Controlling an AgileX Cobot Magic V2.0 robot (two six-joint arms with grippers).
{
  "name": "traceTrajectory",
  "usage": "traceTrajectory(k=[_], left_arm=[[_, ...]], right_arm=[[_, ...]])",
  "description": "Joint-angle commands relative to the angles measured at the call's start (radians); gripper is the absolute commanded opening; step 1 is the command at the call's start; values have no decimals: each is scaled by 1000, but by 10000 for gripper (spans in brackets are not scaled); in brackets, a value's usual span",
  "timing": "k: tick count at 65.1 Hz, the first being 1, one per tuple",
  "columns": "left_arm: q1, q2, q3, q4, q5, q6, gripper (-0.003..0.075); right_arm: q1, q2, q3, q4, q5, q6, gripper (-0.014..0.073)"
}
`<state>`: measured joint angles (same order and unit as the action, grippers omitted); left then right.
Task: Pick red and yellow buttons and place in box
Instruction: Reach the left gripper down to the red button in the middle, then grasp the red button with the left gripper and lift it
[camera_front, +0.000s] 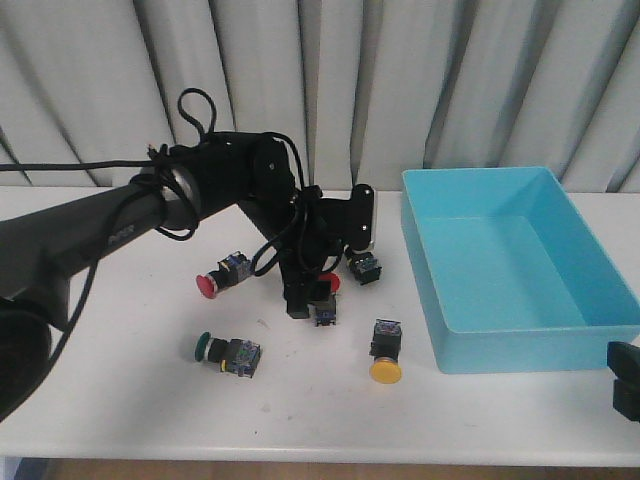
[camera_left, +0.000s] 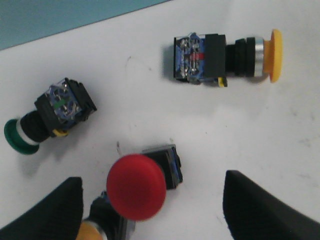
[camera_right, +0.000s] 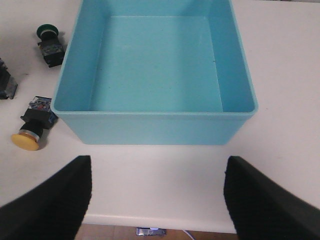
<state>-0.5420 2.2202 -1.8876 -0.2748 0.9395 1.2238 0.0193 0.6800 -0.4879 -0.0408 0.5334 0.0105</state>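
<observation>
My left tool (camera_left: 152, 210) hangs with its fingers spread apart over the white surface (camera_front: 300, 400), a red button (camera_left: 136, 186) lying between them. My right tool (camera_right: 157, 200), fingers also apart, faces the box (camera_right: 155, 117).

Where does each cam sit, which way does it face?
Front: behind the robot, facing forward over the table; shows the left arm.
Left wrist: looks down at a red button between open fingers.
Right wrist: faces the box, open fingers showing.
Shared: yellow button in all three.
</observation>
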Motion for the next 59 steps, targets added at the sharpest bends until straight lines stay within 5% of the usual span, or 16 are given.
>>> traceTrajectory(k=[1, 42, 59], left_arm=[[-14, -16, -83, -24, -13, 2, 549], [-13, 94, -152, 37, -9, -40, 523], [-13, 94, -152, 37, 8, -40, 380]], right_arm=[[-6, 3, -34, -2, -60, -10, 527], [-6, 3, -34, -2, -37, -10, 527], [-6, 3, -34, -2, -37, -10, 527]])
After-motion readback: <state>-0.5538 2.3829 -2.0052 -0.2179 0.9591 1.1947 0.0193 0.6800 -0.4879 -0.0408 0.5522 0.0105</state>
